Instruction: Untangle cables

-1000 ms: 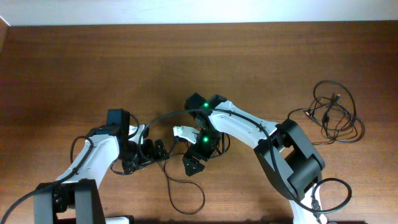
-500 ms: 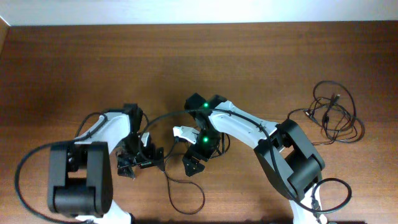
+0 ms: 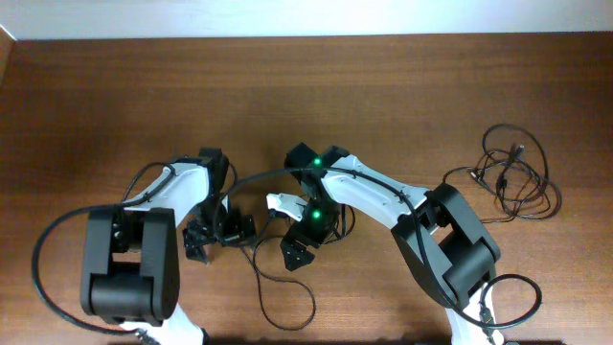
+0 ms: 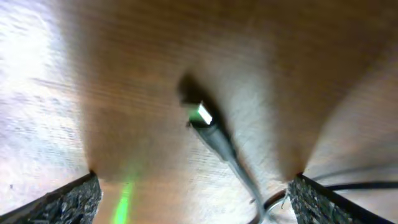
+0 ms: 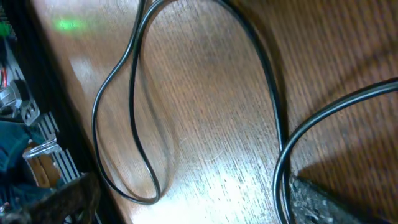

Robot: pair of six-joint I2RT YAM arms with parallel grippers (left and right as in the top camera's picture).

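Left claw (image 4: 193,202) wide, empty, hovering over a cable plug (image 4: 200,116) on the bench (image 4: 124,74); right claw (image 5: 199,200) wide too, above a cable loop (image 5: 132,99). Tangled cables (image 3: 517,172) lie well apart, far right. Step: lining up 1 grab. Next: prob. move left claw away, still open, right claw to plug.

The left arm (image 3: 175,187) and right arm (image 3: 369,192) use white moulded link shells joined by black joint housings. Two green indicator lights (image 3: 314,163) glow on the right arm. Thick black wires (image 3: 45,244) follow the links. The left gripper (image 4: 193,198) carries dark, coarse-grained finger pads (image 4: 68,199).
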